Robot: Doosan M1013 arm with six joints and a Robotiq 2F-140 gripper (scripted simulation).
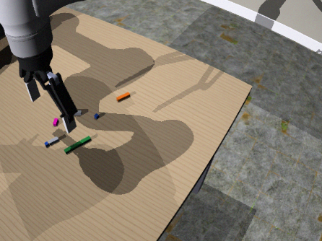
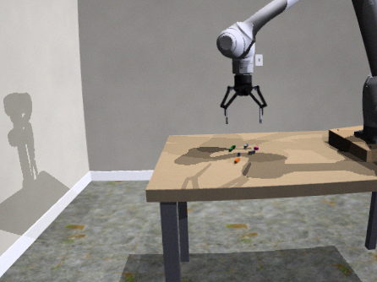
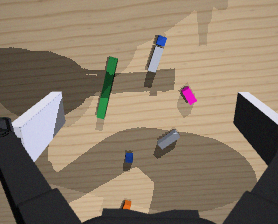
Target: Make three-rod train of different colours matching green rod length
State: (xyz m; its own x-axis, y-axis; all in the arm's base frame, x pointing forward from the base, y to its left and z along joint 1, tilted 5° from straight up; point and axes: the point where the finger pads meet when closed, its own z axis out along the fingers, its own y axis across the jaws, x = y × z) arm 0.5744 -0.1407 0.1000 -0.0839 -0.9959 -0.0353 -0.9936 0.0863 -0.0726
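Observation:
The green rod (image 1: pixel 77 145) (image 2: pixel 232 148) (image 3: pixel 107 88) lies flat. Beside it, apart, a grey rod (image 1: pixel 53 141) (image 3: pixel 155 58) and a blue rod (image 1: pixel 47 144) (image 3: pixel 160 40) lie end to end, about in line, with no visible gap. A magenta rod (image 1: pixel 55 122) (image 2: pixel 256 148) (image 3: pixel 189 95), a second grey rod (image 1: pixel 78 113) (image 2: pixel 252 152) (image 3: pixel 168 139), a second blue rod (image 1: pixel 96 116) (image 2: pixel 238 154) (image 3: pixel 129 157) and an orange rod (image 1: pixel 123 97) (image 2: pixel 237 160) (image 3: pixel 127 205) lie apart. My gripper (image 1: pixel 51 110) (image 2: pixel 243 121) is wide open and empty, high above the rods.
The wooden table (image 1: pixel 202 109) (image 2: pixel 296 182) bears all the rods. The orange rod is the one nearest the table's long edge in the exterior view. Arm shadows fall across several rods. The robot's base block (image 2: pixel 351 146) stands at the table's right end in that view.

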